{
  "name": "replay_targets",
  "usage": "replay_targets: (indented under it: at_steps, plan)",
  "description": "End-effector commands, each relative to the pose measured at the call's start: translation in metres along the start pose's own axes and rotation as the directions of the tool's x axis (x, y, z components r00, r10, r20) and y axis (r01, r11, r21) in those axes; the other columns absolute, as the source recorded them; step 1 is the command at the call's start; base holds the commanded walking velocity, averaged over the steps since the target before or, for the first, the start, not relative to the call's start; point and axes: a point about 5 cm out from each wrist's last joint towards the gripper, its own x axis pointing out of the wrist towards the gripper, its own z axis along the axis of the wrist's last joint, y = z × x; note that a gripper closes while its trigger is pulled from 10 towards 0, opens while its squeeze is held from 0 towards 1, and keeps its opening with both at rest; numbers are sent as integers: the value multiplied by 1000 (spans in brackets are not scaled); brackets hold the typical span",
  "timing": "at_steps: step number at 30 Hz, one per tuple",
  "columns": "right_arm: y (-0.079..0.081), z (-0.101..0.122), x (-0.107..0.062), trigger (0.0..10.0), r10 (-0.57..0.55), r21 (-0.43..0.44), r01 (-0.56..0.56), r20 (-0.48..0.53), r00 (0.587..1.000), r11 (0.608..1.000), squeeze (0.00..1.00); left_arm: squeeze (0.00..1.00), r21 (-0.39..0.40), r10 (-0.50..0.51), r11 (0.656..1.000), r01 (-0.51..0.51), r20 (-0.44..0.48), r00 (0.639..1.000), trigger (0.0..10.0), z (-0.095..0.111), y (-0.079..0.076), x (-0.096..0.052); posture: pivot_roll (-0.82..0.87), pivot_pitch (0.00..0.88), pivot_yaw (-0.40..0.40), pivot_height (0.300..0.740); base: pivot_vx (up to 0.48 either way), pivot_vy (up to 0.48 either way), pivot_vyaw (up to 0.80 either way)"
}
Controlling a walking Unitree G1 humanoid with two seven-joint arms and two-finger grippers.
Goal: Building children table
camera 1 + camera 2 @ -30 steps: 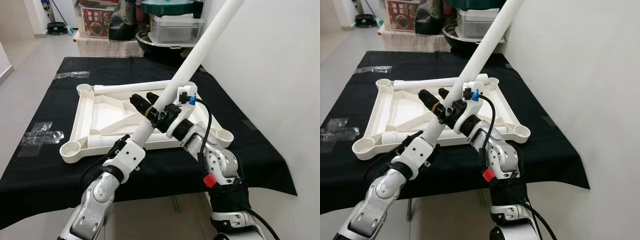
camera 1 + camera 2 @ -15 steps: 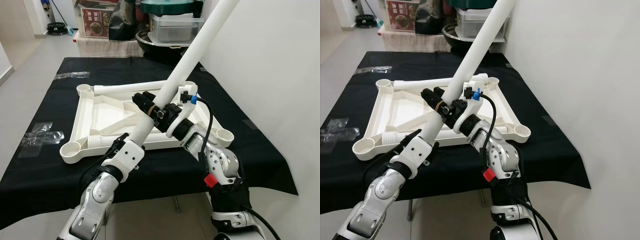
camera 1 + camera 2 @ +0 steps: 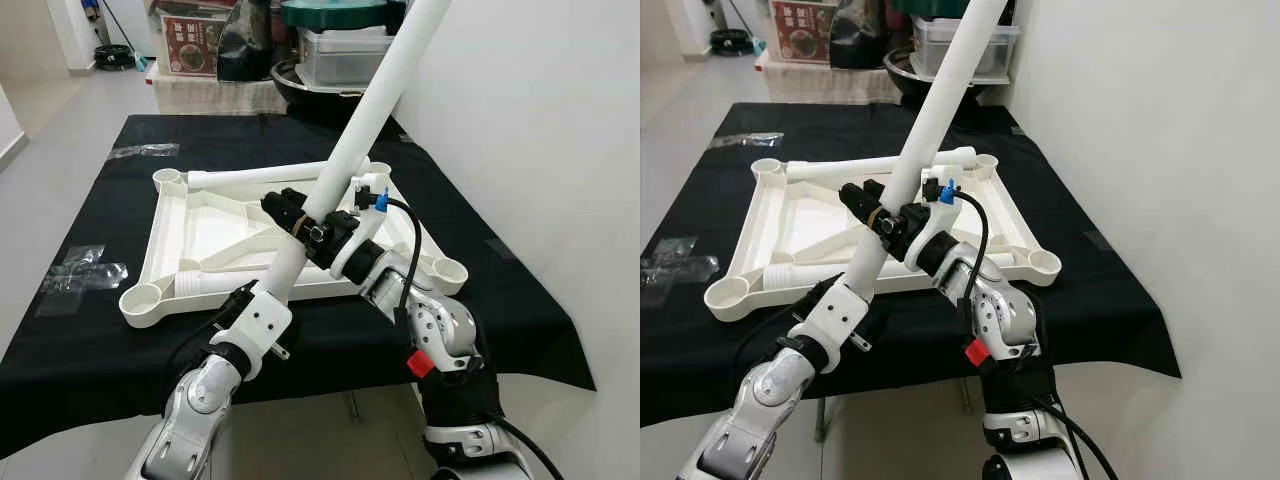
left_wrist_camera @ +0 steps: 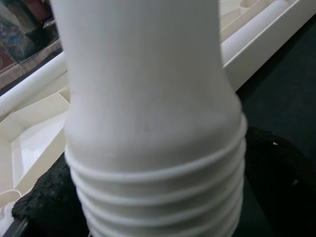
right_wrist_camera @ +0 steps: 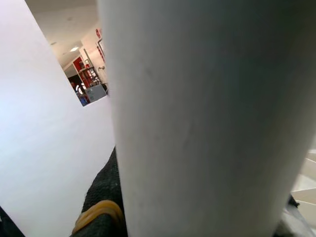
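Step in hand: table leg (image 3: 372, 110) held diagonally, frame centre. Right gripper (image 3: 305, 222) clamped mid-shaft; left gripper (image 3: 268, 300) open around threaded end. Next: aim threads into corner socket (image 3: 143, 296) of upturned tabletop (image 3: 168, 232), lower left.

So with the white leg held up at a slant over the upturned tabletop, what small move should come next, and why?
Probably bring the leg closer to upright and steer its threaded lower end toward a corner socket. Only the right gripper holds the leg, which leans steeply over the tabletop frame, its threads not yet at any socket.
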Motion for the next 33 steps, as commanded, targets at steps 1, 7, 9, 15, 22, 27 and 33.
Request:
replay_targets:
  at_steps: [1,7,9,15,22,27,33]
  plan:
    - [1,5,0,0,3,-10,-3,24,1000,1000,0,1000,-6,-9,1000,9,-34,999,10000,-6,-1,-1,49,0,-75,740,0,0,0]
    - [-2,14,-1,0,-19,-36,21,57,998,999,0,0,-36,2,999,-5,-75,997,10000,-13,4,-5,50,0,-75,740,0,0,0]
    - [-8,26,-1,0,-60,-60,66,103,993,996,0,0,-62,-8,998,2,-98,995,10000,-16,2,-9,53,0,-74,740,0,0,0]
    - [-22,47,-3,2941,-168,-109,192,196,966,975,0,0,-122,-16,993,8,-72,997,10000,-12,-8,-15,55,0,-74,740,0,0,0]
    - [-33,54,-15,10000,-250,-184,299,249,936,936,0,0,-205,40,978,-47,-36,999,10000,0,-13,-16,56,0,-78,740,0,0,0]
    - [-39,49,-24,10000,-297,-252,365,271,916,896,0,0,-205,43,978,-46,-20,999,10000,7,-15,-17,58,0,-79,740,0,0,800]
    - [-40,48,-25,10000,-322,-256,397,288,902,882,0,0,-218,58,974,-58,-4,998,10000,11,-15,-18,60,0,-75,740,0,0,800]
